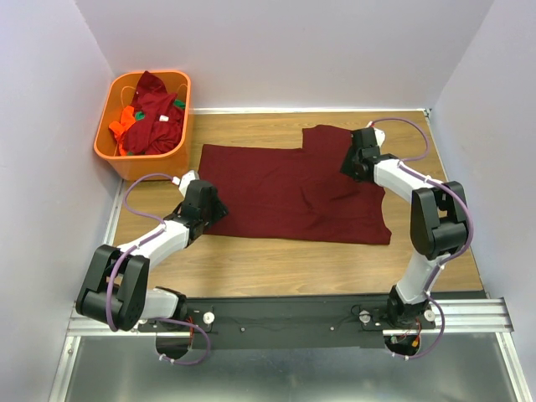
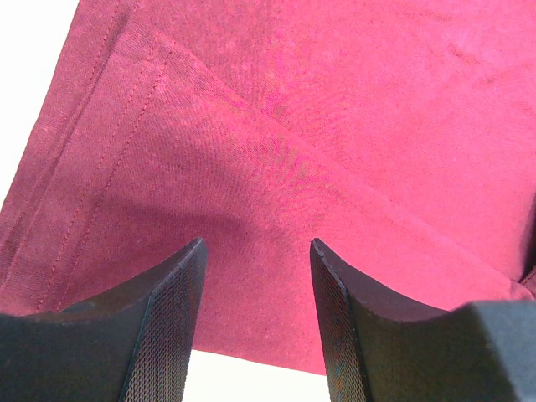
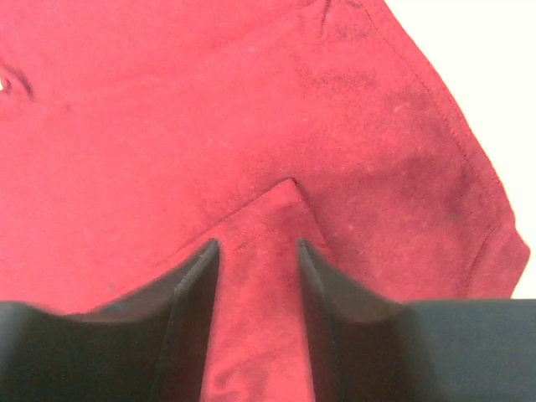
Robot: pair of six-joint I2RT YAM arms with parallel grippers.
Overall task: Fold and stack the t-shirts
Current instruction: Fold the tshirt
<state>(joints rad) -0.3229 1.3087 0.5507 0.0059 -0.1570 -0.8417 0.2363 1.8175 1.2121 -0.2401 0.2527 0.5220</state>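
A dark maroon t-shirt point(image 1: 293, 193) lies partly folded on the wooden table. My left gripper point(image 1: 213, 205) is at its near left corner. In the left wrist view the gripper point(image 2: 255, 251) is open, its fingers point(image 2: 176, 301) astride a folded-over hemmed corner of the shirt point(image 2: 276, 151), right at the cloth's edge. My right gripper point(image 1: 353, 163) is low over the shirt's far right sleeve area. In the right wrist view the gripper point(image 3: 255, 247) is open, and a hemmed flap of the shirt point(image 3: 260, 226) runs between its fingers. More shirts point(image 1: 155, 113), maroon, orange and green, lie heaped in the basket.
An orange plastic basket point(image 1: 113, 155) stands at the far left corner, just beyond my left arm. Walls close off the table on the left, back and right. Bare wood point(image 1: 293, 268) shows between the shirt and the arm bases.
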